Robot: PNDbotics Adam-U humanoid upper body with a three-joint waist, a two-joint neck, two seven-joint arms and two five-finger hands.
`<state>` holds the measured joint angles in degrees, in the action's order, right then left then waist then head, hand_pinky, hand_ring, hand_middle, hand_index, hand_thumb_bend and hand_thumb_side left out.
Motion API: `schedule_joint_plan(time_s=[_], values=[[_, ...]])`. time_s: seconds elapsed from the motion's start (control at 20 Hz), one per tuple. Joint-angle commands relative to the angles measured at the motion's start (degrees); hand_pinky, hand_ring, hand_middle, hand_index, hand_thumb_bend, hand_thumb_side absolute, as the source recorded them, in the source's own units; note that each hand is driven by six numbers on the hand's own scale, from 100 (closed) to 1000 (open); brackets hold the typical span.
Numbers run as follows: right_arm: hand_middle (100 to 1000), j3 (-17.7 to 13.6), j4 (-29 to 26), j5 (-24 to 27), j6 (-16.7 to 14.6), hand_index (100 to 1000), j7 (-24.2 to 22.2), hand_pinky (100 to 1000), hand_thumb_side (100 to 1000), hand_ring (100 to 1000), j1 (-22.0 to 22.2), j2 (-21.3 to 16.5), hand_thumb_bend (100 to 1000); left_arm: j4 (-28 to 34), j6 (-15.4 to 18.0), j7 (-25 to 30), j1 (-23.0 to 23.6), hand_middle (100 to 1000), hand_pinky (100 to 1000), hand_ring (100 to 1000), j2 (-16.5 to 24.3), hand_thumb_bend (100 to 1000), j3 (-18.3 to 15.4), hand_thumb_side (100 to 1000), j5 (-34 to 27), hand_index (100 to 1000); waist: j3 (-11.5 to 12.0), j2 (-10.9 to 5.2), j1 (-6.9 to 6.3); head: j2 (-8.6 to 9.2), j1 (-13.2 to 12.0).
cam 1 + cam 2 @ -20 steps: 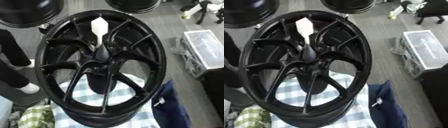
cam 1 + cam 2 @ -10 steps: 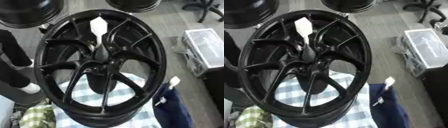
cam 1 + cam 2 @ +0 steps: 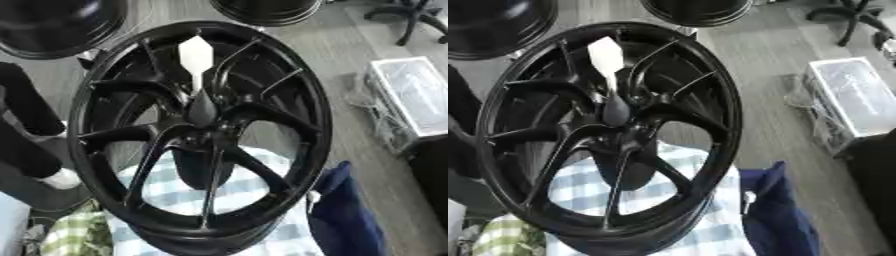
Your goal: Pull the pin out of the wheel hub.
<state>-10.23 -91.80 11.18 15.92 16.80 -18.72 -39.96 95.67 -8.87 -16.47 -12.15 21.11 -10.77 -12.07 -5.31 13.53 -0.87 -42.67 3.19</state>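
A large black multi-spoke wheel hub (image 3: 262, 117) stands tilted and fills most of both views. A white pin (image 3: 195, 55) with a flat, pointed head sticks out of the hub's middle. Its thin shaft runs down into a dark cone-shaped cap (image 3: 203, 109) at the centre where the spokes meet. The pin (image 3: 606, 56) leans toward the upper rim. Neither of my hands shows in either view, and nothing touches the pin.
The wheel rests on a blue-and-white checked cloth (image 3: 179, 197), with a dark blue cloth (image 3: 346, 215) at its lower right. More black wheels (image 3: 52, 25) lie behind. A clear plastic box (image 3: 411, 95) sits on the floor at right. Dark trousers and a white shoe (image 3: 61, 177) show at left.
The picture has shifted a little, so the camera moved. The wheel and the pin stand as before. A small white thing seen by the blue cloth half a second ago is gone.
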Motion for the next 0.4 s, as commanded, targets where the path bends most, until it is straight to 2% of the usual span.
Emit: schedule_joint_plan(time_s=[0.05, 0.4], values=[[741, 0.83, -1.54, 2.60, -0.91, 819, 2.26, 840, 335, 789, -1.66, -0.07, 320, 1.03, 0.03, 0.04, -0.89, 579, 725, 578, 0.78, 699, -0.39, 273, -0.13, 589, 0.16, -0.91, 0.05, 0.70, 0.20], [732, 3.74, -0.69, 4.77, -3.01, 808, 3.06, 852, 343, 783, -3.86, 5.31, 324, 1.19, 0.11, 0.24, -1.40, 580, 725, 577, 0.47, 699, -0.15, 274, 0.07, 589, 0.58, -0.93, -0.40, 1.02, 0.43]])
